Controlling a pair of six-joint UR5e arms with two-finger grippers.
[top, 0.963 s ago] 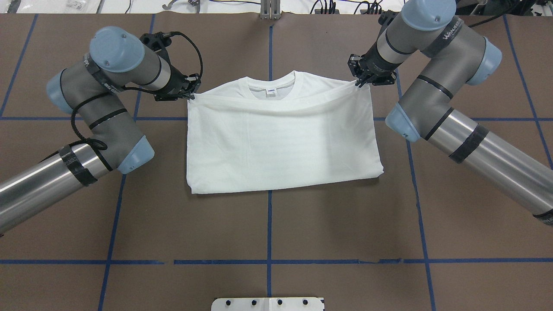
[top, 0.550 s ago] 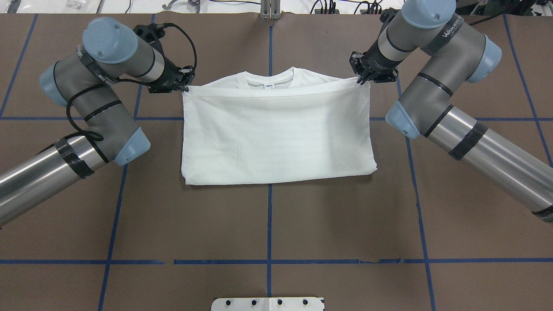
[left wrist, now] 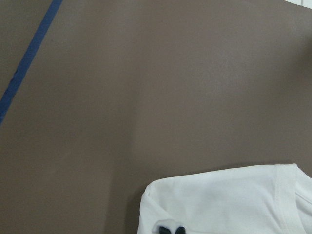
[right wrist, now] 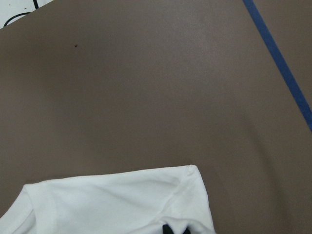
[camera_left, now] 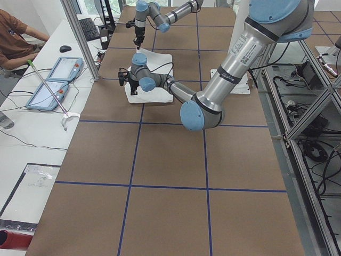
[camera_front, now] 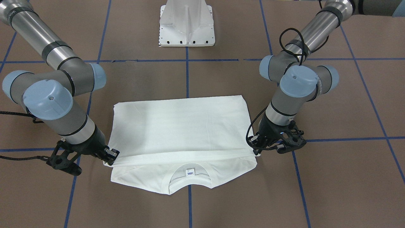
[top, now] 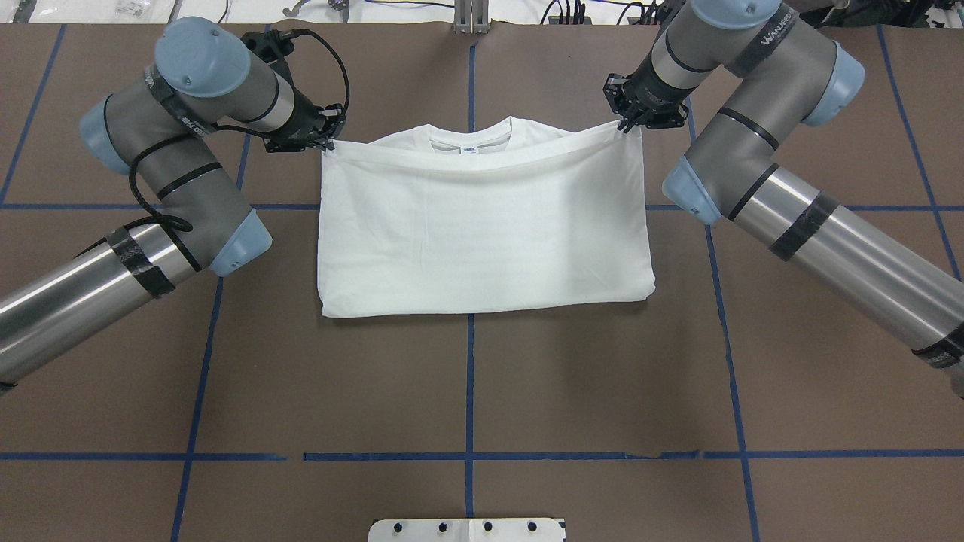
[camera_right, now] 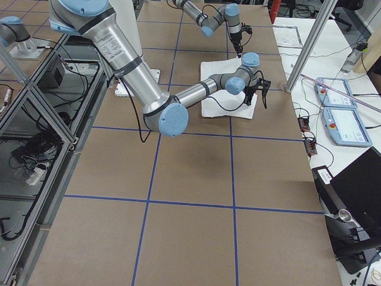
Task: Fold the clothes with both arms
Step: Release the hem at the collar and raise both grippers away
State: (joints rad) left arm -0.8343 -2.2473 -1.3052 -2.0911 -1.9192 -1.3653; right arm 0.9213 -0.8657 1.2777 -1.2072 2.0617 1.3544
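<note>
The white shirt (top: 482, 226) lies folded on the brown table, plain side up, its collar with tag (top: 471, 141) toward the far edge. The top layer's edge is lifted just short of the collar. My left gripper (top: 328, 144) is shut on that edge's left corner, and my right gripper (top: 626, 125) is shut on its right corner. In the front-facing view the left gripper (camera_front: 255, 153) is on the right and the right gripper (camera_front: 109, 160) on the left of the shirt (camera_front: 180, 126). Each wrist view shows dark fingertips (left wrist: 170, 229) (right wrist: 175, 228) pinching white cloth (left wrist: 229, 200) (right wrist: 112, 202).
The white pedestal base (top: 467, 529) stands at the near edge. Blue tape lines (top: 470, 391) grid the brown table. A metal post (top: 471, 16) rises at the far edge. In the left side view a seated person (camera_left: 16, 40) and two tablets (camera_left: 53, 82) are beyond the table.
Both grippers have moved toward the far edge with the shirt's top edge, covering more of the collar. The shirt's near fold has slid slightly away from the robot.
</note>
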